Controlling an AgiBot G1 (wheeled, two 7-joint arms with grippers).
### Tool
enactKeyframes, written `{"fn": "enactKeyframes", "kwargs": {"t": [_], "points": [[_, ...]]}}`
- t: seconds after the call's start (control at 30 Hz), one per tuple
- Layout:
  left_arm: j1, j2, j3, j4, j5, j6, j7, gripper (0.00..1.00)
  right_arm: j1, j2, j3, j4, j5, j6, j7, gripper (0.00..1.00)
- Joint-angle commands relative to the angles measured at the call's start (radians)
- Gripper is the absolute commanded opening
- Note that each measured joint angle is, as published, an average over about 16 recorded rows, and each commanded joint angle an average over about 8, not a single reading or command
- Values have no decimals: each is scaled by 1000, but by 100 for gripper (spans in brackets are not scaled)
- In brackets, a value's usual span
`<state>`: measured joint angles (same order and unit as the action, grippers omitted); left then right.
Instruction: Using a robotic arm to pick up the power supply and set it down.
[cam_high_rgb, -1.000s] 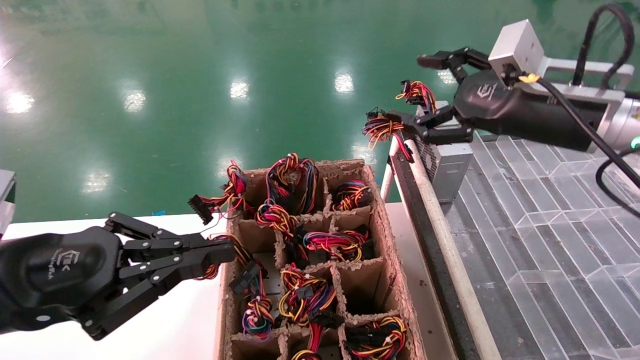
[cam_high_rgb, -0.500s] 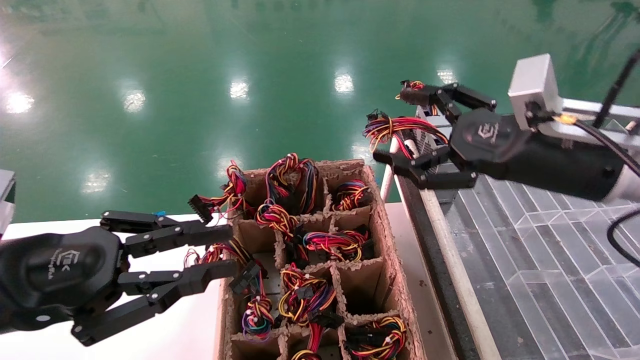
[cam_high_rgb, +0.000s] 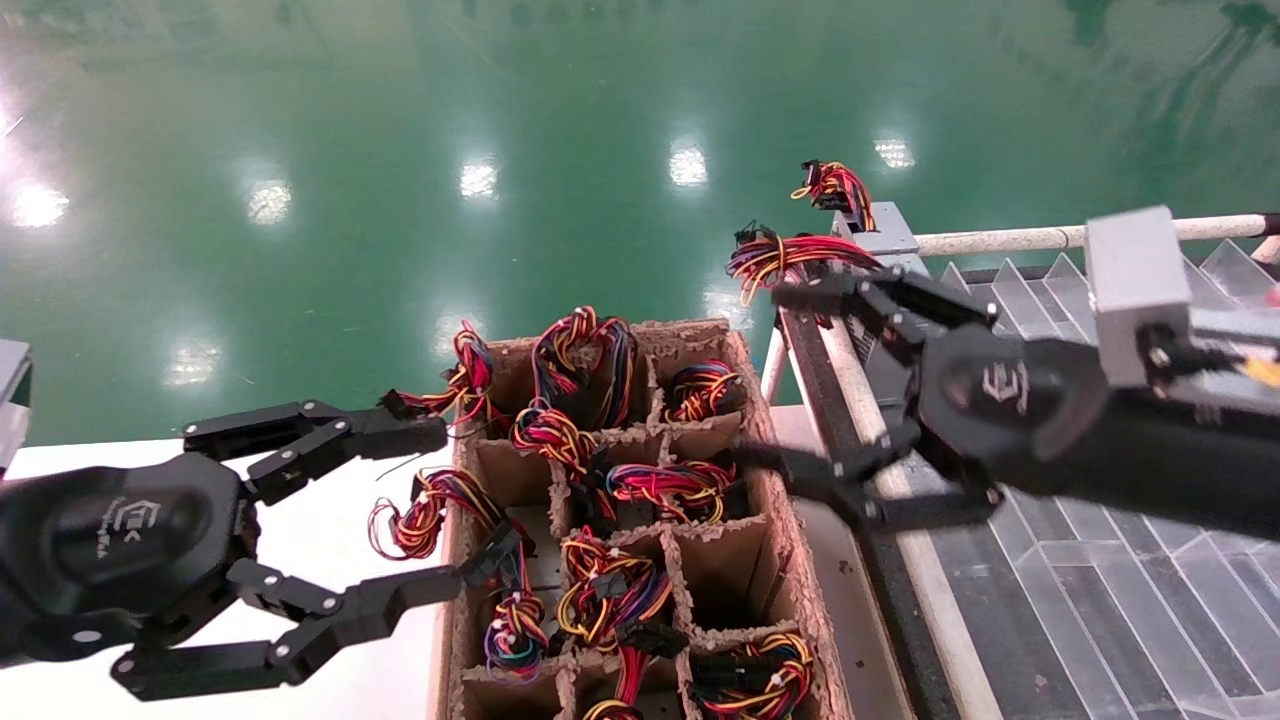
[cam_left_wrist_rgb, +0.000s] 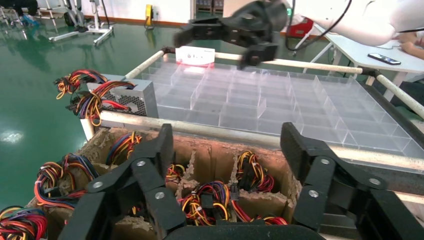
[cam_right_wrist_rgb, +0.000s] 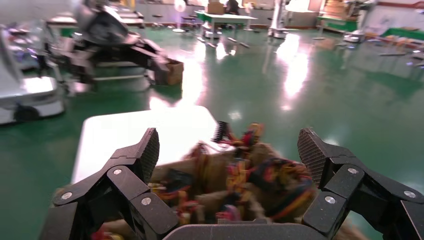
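The power supply (cam_high_rgb: 882, 238) is a grey box with a perforated side. It stands in the far left corner of the clear divided tray (cam_high_rgb: 1100, 620), with its red-yellow-black wire bundle (cam_high_rgb: 790, 255) hanging over the tray's edge. It also shows in the left wrist view as the power supply (cam_left_wrist_rgb: 131, 98). My right gripper (cam_high_rgb: 775, 378) is open and holds nothing. It hangs nearer than the supply, over the gap between the tray and the cardboard box (cam_high_rgb: 690, 332). My left gripper (cam_high_rgb: 430, 510) is wide open at the box's left side, above the white table (cam_high_rgb: 380, 690).
The cardboard box has several cells holding coiled wire bundles (cam_high_rgb: 660, 490), some spilling over its left rim. A pale rail (cam_high_rgb: 1000, 240) runs along the tray's far side. Green floor lies beyond. The right wrist view faces the blurred box (cam_right_wrist_rgb: 235, 175).
My right gripper has moved away from the power supply, which still stands in the tray's corner, and has swung down toward me and the box. My left gripper has opened wide.
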<state>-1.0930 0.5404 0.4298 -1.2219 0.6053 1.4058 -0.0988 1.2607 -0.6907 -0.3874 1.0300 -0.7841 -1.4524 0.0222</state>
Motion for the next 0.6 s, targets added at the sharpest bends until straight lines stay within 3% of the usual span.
{"fn": "enactKeyframes", "kwargs": {"t": [0.03,0.4,0.6], "points": [[0,0,0,0,0,0,0,100,-31,13,18,42,9,-7,27,100],[0,0,0,0,0,0,0,100,-187,79,108,255,53,-43,165,100],[0,0,0,0,0,0,0,100,-219,93,128,299,64,-51,186,100]]}}
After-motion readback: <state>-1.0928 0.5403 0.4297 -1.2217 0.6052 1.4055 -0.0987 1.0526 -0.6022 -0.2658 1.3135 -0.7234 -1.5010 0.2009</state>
